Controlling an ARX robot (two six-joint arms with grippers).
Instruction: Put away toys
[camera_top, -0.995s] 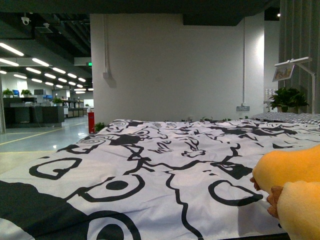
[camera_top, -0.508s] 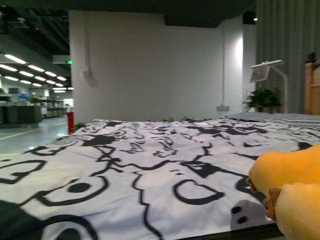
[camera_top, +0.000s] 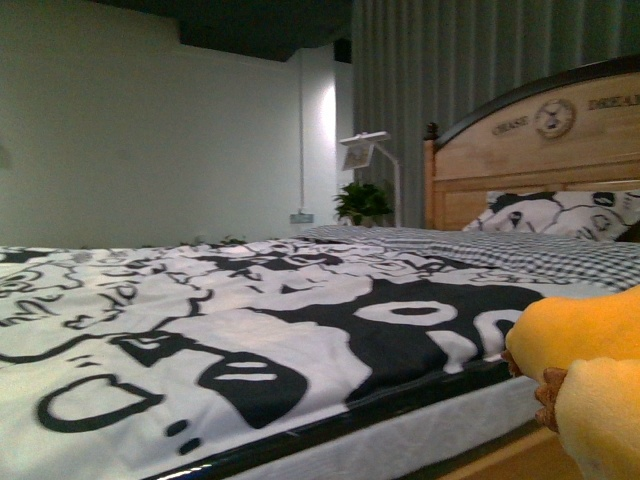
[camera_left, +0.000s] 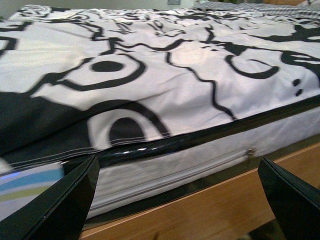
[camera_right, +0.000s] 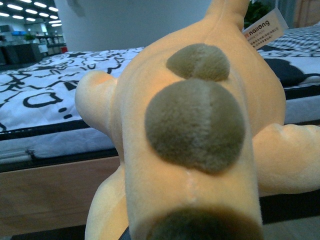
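Patterned bed (camera_top: 250, 330) behind plush toy (camera_right: 190, 125) filling right hand's view

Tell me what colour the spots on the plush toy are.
Olive-brown spots on the orange-yellow plush toy; clearest in right wrist view.

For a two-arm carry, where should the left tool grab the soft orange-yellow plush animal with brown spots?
Probably the stubby limb sticking out sideways from the soft orange-yellow plush animal: it is slimmer than the spotted body, so the open left tool could close across it from its free end.
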